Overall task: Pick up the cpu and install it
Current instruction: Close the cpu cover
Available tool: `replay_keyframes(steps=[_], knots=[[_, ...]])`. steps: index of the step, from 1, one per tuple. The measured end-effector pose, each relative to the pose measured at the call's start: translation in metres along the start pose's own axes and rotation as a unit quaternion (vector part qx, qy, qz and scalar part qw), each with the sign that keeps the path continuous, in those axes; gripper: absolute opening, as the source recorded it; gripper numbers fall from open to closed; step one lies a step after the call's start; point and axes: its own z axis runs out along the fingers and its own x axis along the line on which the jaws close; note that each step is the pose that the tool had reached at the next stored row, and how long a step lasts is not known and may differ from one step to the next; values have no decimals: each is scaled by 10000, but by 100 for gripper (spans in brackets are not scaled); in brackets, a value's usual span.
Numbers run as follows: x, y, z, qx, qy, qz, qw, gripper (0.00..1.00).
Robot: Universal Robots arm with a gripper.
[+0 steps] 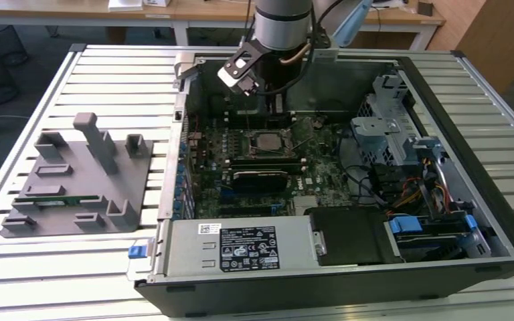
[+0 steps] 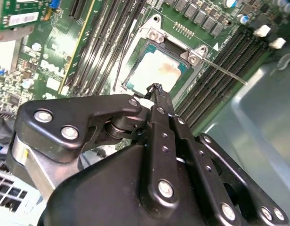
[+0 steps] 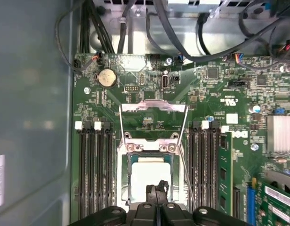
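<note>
Inside the computer case (image 1: pixel 328 294), the empty, pinched-together gripper (image 3: pixel 157 187) hangs close over the cpu (image 3: pixel 147 172), seated since its socket frame (image 3: pixel 153 107) stands open.

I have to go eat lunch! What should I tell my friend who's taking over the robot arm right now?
Gripper: shut with nothing between its fingers. Its tips are at the edge of the cpu; I cannot tell whether they touch it.
Cpu: lying flat in the socket, inside the open computer case.
Done: the cpu is placed in the socket.
Left: the metal retaining frame is flipped open and not yet closed over the cpu.
</note>
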Motion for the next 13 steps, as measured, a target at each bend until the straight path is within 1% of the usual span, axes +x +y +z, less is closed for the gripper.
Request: replay_keyframes(steps=[3, 5, 13], knots=[[-1, 3, -108, 0, 1, 0, 10000, 11], [-1, 4, -163, 0, -1, 0, 10000, 11], [-5, 2, -168, 0, 0, 1, 10000, 11]])
